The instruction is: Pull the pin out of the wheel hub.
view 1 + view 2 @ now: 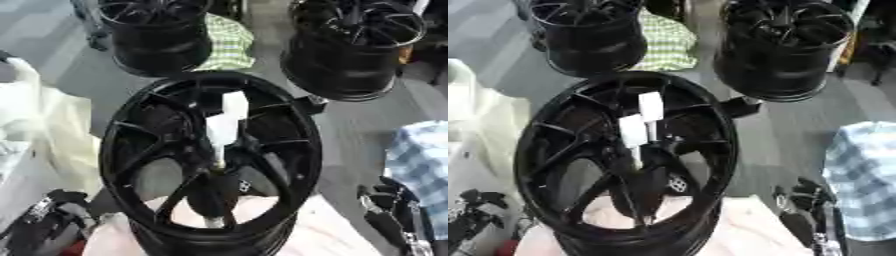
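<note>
Black wheel hub (210,160) lies flat on the pale worktop (328,235), white pin (226,125) upright at its centre; both hands, left (44,220) and right (394,212), idle at the lower corners, fingers' state unclear; grasp low, pull straight up.

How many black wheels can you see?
3. The near wheel lies in the middle, holding the white pin. The second wheel stands far left, the third wheel far right. Others may be out of view.

wheel hub (627,160): black, nearest, lying flat | pin (642,125): white, standing at its centre | right hand (811,215): low at the right edge
</note>
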